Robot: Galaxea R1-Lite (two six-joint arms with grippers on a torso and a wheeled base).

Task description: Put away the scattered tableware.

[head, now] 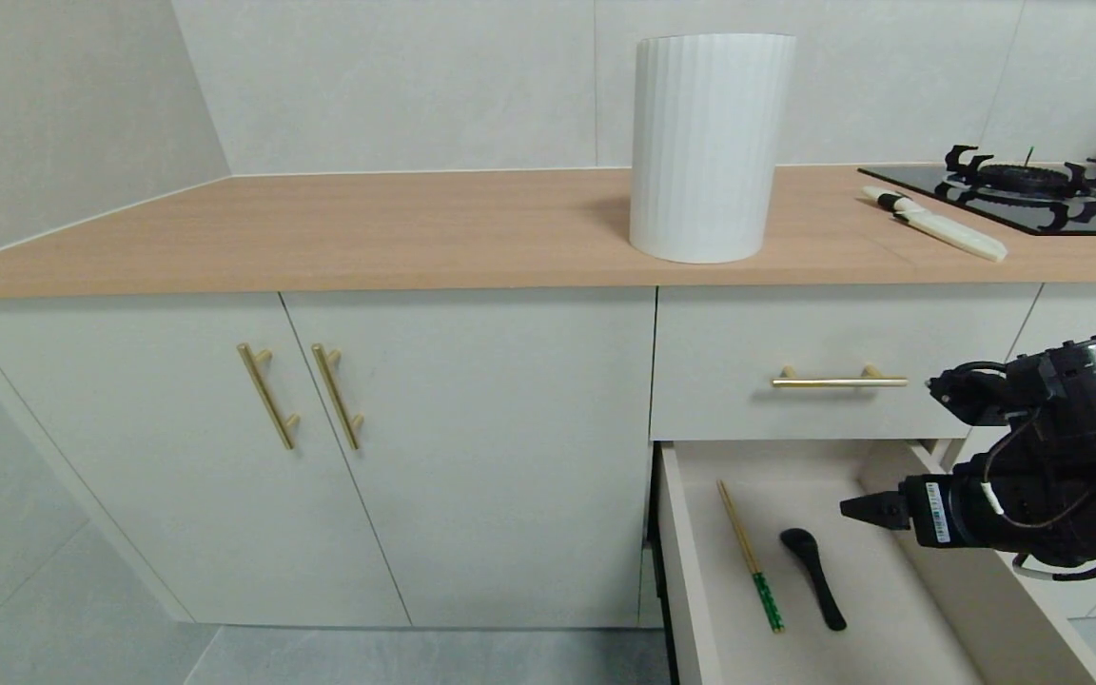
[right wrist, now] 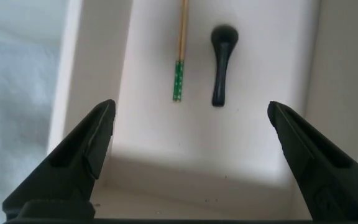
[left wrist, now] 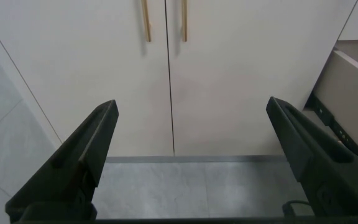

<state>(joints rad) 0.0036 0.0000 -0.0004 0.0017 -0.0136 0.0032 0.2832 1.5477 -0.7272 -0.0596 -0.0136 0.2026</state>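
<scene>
The lower drawer [head: 688, 561] at the right stands pulled out. Inside it lie a pair of chopsticks [head: 751, 557] with green ends and a black spoon [head: 814, 566], side by side. My right gripper [head: 867, 509] hangs over the drawer's right side, open and holding nothing. The right wrist view looks down between its fingers onto the chopsticks [right wrist: 181, 56] and the spoon [right wrist: 221, 62]. A white knife [head: 933, 224] lies on the wooden countertop [head: 367, 228] near the stove. My left gripper [left wrist: 192, 107] is open and empty, low in front of the cabinet doors.
A tall white ribbed container [head: 705, 147] stands on the countertop. A black gas stove [head: 1024, 195] sits at the far right. Above the open drawer is a closed drawer with a gold handle [head: 839, 381]. Two cabinet doors with gold handles [head: 267, 395] are at the left.
</scene>
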